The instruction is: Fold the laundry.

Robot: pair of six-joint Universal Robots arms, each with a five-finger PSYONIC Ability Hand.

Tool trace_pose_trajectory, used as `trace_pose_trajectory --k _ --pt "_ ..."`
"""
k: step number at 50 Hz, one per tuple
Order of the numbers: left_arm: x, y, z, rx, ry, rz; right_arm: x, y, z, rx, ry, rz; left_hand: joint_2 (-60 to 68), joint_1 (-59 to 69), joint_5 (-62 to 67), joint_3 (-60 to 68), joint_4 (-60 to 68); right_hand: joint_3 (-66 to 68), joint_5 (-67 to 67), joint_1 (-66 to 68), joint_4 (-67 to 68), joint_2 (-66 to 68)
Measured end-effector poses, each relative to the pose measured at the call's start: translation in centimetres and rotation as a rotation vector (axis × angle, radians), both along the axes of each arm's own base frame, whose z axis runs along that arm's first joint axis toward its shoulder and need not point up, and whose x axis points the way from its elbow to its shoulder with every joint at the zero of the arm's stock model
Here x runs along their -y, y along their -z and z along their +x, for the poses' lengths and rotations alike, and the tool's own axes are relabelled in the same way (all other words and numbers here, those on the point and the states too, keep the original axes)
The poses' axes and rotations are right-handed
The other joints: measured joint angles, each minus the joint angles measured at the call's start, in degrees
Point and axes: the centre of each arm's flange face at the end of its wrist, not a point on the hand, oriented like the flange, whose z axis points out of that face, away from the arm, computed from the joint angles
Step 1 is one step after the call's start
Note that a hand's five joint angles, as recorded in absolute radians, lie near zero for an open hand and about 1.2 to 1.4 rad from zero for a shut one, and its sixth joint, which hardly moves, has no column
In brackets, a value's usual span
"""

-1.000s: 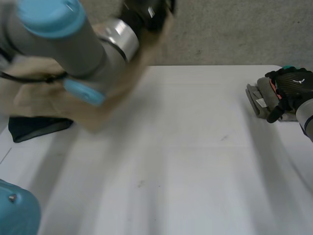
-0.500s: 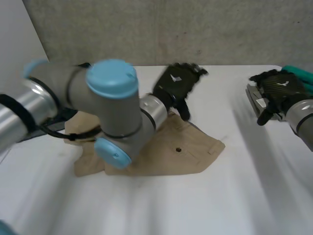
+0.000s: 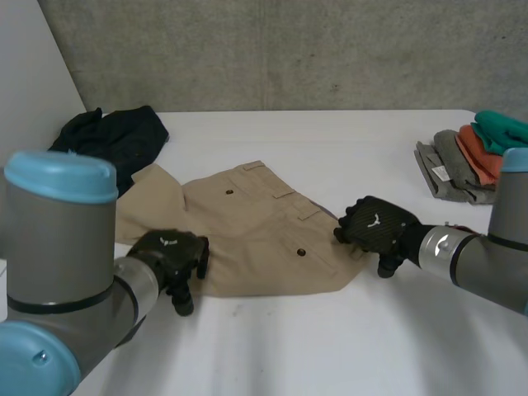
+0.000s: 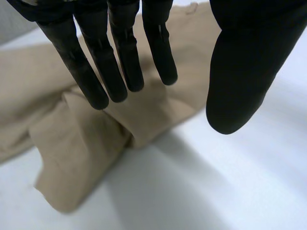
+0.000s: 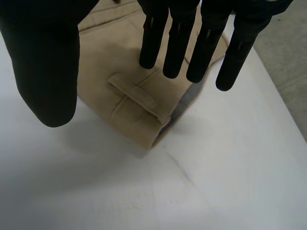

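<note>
Caught from the head view: tan shorts [image 3: 247,227] spread flat near the middle of the white table [image 3: 280,346], waistband toward 3 o'clock, legs toward 9. Showed the left hand [image 3: 169,254] at the cloth's 7 o'clock edge and the right hand [image 3: 375,231] at its 4 o'clock corner, by the waistband. Showed also a dark garment [image 3: 115,140] heaped at the table's 10 o'clock and a stack of folded clothes [image 3: 466,161] at its 2 o'clock, both well apart from the hands. Seen next along the left wrist: the left hand [image 4: 120,48] with fingers straight and close together, thumb [image 4: 242,72] held wide, gripping nothing. Hovered there over a rumpled, doubled-over edge of the tan shorts [image 4: 81,153], with bare white table [image 4: 216,191] beneath the thumb; contact between fingertips and cloth impossible to tell. Seen last along the right wrist: the right hand [image 5: 177,33] likewise spread, fingers straight, thumb [image 5: 43,62] far out to the side, closed on nothing. Hung above the waistband corner of the tan shorts [image 5: 105,62], just short of a belt loop [image 5: 136,98] sewn across the band, with the corner's tip lying past the fingertips on the white table [image 5: 216,182]; touching or not, again impossible to tell.
</note>
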Motion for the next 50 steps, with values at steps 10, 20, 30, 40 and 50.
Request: trace_pose_trajectory --k 10,20,30,40,50 --pt "3.3 3.4 0.6 -0.023 -0.051 -0.019 1.3 2.7 1.5 0.044 -0.005 -0.016 -17.2 -17.0 -18.5 -16.6 -18.1 7.0 6.9 5.1 7.0 7.1" --pt "6.6 4.9 -0.9 0.012 -0.003 -0.137 2.4 2.9 3.0 0.143 0.062 -0.081 -18.5 -18.0 -20.3 -18.4 -19.7 30.6 29.0 28.1 30.9 30.9" --pt "9.8 5.9 -3.3 0.069 0.076 -0.281 3.4 1.0 3.8 0.233 0.181 -0.123 0.6 4.3 0.5 0.5 0.7 34.4 34.3 31.0 35.8 34.6" --pt "11.8 2.1 -4.0 0.093 0.076 -0.445 3.9 -2.3 3.5 0.312 0.296 -0.126 30.9 29.7 27.8 30.2 31.0 34.4 34.3 31.0 35.8 34.6" --pt "8.3 -13.2 -2.0 -0.142 0.02 -0.685 3.6 -12.4 2.6 0.476 0.339 -0.212 30.9 29.7 27.8 30.2 31.0 34.4 34.9 31.0 35.9 34.6"
